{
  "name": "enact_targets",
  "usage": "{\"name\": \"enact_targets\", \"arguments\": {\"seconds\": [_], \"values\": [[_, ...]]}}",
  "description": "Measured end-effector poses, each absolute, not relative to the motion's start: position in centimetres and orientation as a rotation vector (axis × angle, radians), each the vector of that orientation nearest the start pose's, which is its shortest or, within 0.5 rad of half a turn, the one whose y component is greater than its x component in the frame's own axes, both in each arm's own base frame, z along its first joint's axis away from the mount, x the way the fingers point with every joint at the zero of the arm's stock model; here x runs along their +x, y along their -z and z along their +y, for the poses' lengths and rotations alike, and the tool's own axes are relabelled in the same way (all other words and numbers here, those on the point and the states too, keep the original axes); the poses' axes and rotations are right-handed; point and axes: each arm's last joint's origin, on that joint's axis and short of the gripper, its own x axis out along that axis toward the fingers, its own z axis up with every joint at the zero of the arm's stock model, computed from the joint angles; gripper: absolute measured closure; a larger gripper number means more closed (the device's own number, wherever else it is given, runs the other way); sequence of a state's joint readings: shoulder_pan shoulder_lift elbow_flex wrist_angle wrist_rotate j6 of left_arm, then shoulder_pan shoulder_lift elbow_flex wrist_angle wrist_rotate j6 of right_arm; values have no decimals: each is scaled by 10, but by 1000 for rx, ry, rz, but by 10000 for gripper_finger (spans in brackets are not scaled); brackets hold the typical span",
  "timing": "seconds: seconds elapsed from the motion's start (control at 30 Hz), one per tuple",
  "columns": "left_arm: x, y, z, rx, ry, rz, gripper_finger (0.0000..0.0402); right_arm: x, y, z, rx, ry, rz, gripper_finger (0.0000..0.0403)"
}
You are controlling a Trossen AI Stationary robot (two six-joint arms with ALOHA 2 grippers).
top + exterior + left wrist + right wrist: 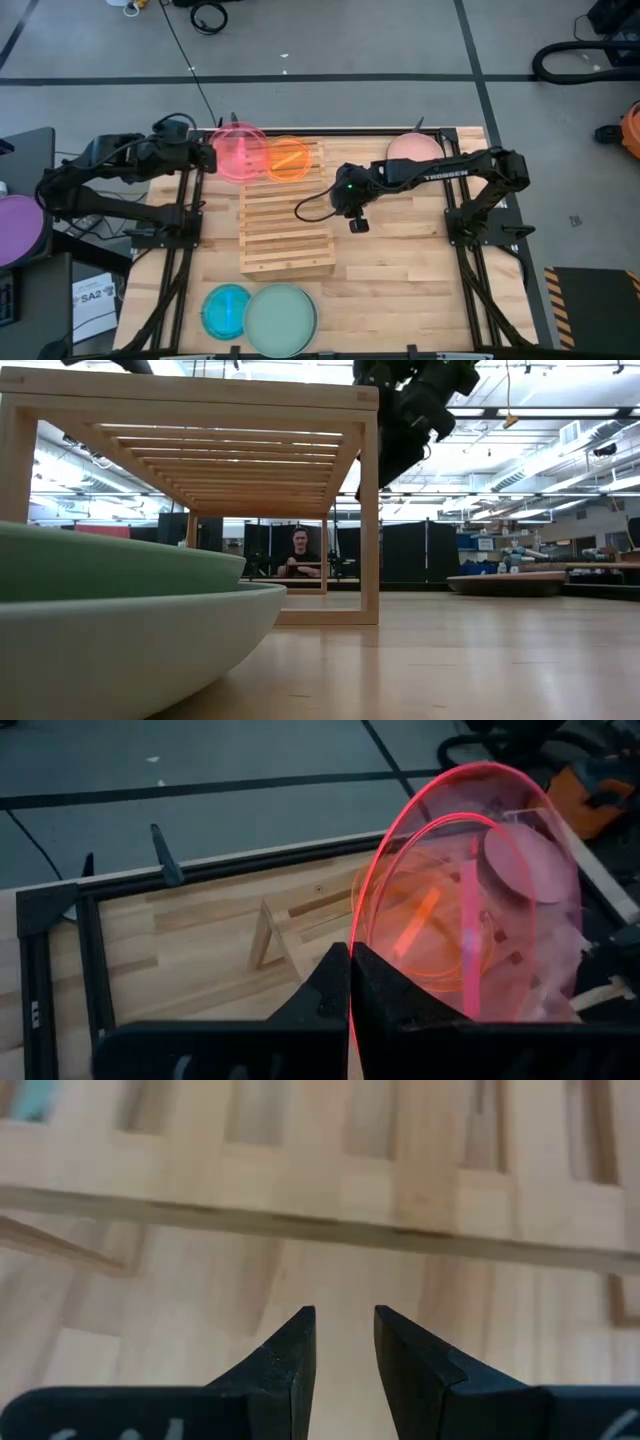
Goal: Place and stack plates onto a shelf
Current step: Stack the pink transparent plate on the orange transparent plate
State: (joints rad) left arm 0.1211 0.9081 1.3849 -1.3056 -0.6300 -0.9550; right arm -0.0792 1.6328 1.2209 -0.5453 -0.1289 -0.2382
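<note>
The red plate (470, 900) is pinched by its rim in the left gripper (212, 156), carried just beyond the shelf (287, 212) edge toward the orange plate (288, 158) for stacking, while the right gripper (345, 1345), narrowly parted and empty, is held beside the shelf.

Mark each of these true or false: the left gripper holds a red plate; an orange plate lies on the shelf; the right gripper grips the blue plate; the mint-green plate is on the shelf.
1. The left gripper holds a red plate. True.
2. An orange plate lies on the shelf. True.
3. The right gripper grips the blue plate. False: it hangs open and empty beside the shelf; the blue plate lies on the table.
4. The mint-green plate is on the shelf. False: it lies on the table beside the blue plate.
</note>
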Motion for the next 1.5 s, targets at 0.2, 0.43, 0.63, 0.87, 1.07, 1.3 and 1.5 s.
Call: {"name": "enact_targets", "arguments": {"seconds": [0.2,0.43,0.63,0.87,1.07,1.3,1.5], "values": [[128,-403,33,-604,-1036,483,396,346,-250,-17,-130,-187,857,292],[154,-393,36,-546,-1047,568,394,350,-252,-8,-142,-213,816,292],[175,-387,40,-499,-1038,602,394,350,-252,-5,-156,-214,806,292],[196,-383,57,-458,-1013,618,393,344,-253,-9,-183,-145,867,292],[208,-377,80,-480,-977,652,393,323,-269,-15,-198,-82,922,292],[215,-366,106,-539,-954,719,393,302,-297,-22,-197,-41,858,292],[217,-359,121,-605,-927,749,393,283,-317,-31,-230,24,809,292]]}}
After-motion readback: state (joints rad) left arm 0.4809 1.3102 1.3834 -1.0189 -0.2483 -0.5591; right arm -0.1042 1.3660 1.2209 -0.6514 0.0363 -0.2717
